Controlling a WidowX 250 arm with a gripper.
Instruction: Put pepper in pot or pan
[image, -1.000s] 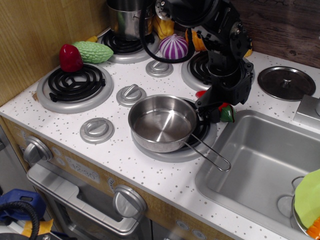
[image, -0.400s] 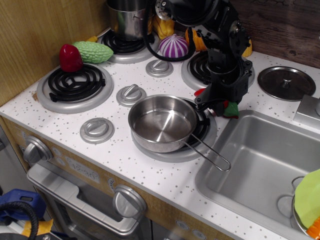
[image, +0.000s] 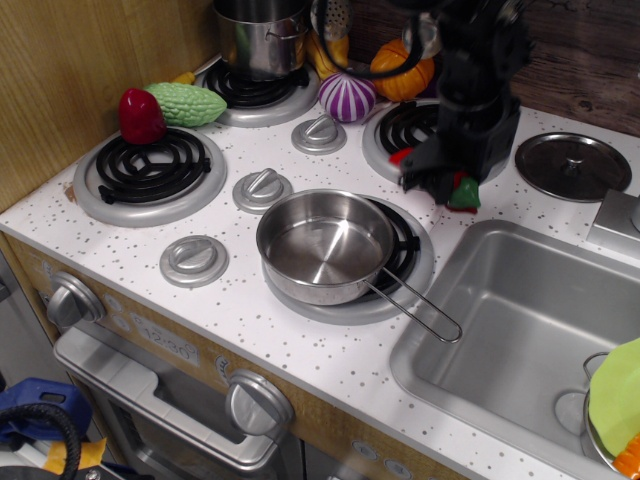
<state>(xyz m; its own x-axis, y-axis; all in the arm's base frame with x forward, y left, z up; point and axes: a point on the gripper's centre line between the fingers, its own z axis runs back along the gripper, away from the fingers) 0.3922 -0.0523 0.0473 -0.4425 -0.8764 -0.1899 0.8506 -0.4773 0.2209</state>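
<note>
- Lower edge of the frame: the toy stove front with its round silver knobs (image: 258, 402), and at lower right a steel sink (image: 520, 330) with a green and orange thing at its right edge.
- Centre of the frame: the pan (image: 322, 245), shallow and shiny, sits on a black coil burner, empty inside, its wire-loop handle pointing toward the lower right.
- Just above and right of the pan: the gripper (image: 437, 180), black, raised over the counter; its jaws are closed around the pepper (image: 458, 191), whose red end shows at the left of the fingers and green end at the right. The pepper is beside the pan, not over its bowl.
- Right of that: a flat steel lid (image: 572, 165) on the counter.
- Left side: a dark red strawberry toy (image: 141, 115) touching a bumpy green gourd (image: 187, 103), by a coil burner.
- Top of the frame: a taller steel pot (image: 260, 35), a purple striped vegetable (image: 346, 96) and an orange pumpkin (image: 398, 70).
</note>
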